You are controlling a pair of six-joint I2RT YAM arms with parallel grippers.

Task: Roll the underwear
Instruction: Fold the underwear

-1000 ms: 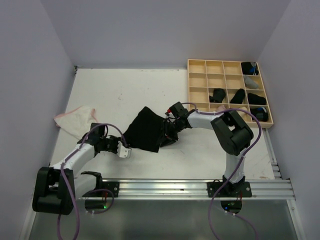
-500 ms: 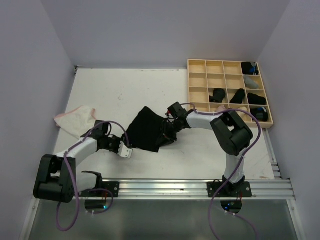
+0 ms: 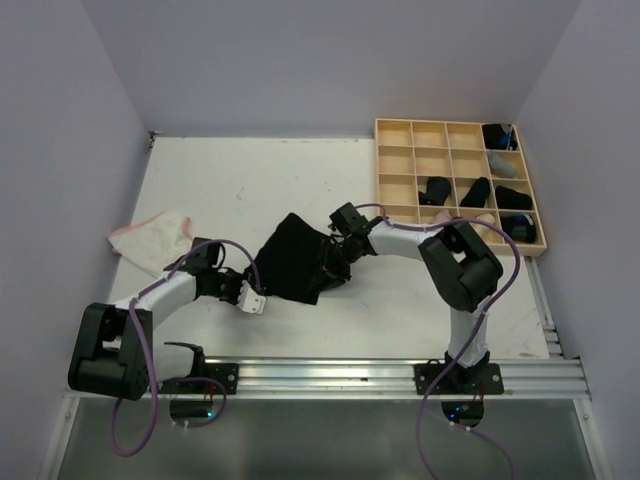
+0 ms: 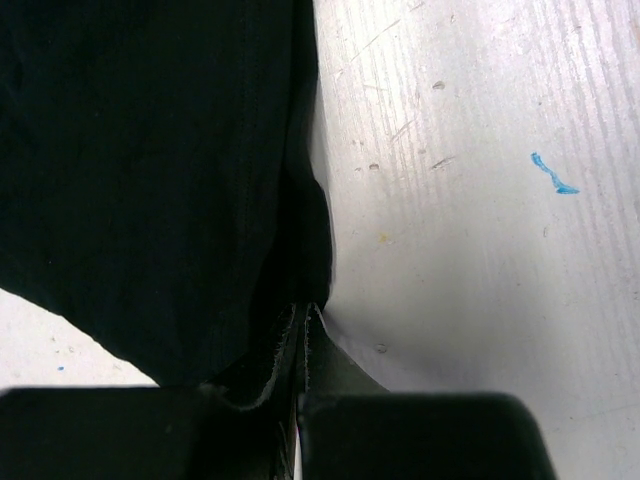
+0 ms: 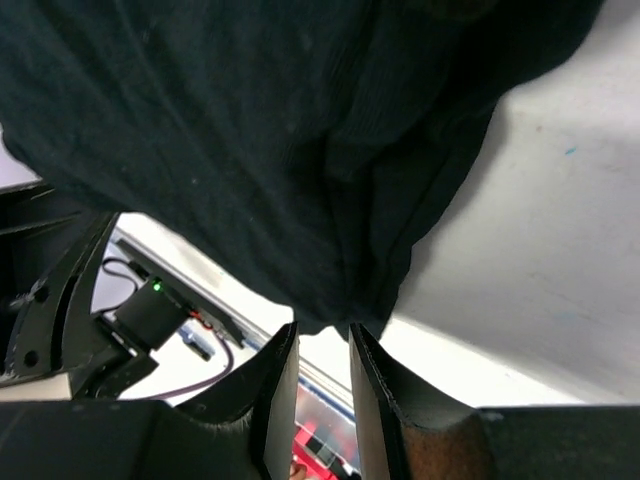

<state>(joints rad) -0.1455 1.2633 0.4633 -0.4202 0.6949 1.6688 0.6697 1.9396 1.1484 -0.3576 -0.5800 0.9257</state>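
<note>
The left gripper (image 4: 303, 318) is closed flat on the near-left edge of the black brief (image 3: 293, 262). The brief lies mid-table (image 3: 220, 190) between the arms, long axis far to near. The right gripper (image 5: 322, 338), jaws narrowly apart, is at the brief's bunched right edge. Both arms look equally close.

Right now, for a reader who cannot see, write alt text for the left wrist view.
The left gripper, fingers shut, pinches the edge of black underwear that fills the frame's left half. Scuffed white table with a small blue mark fills the rest.
</note>
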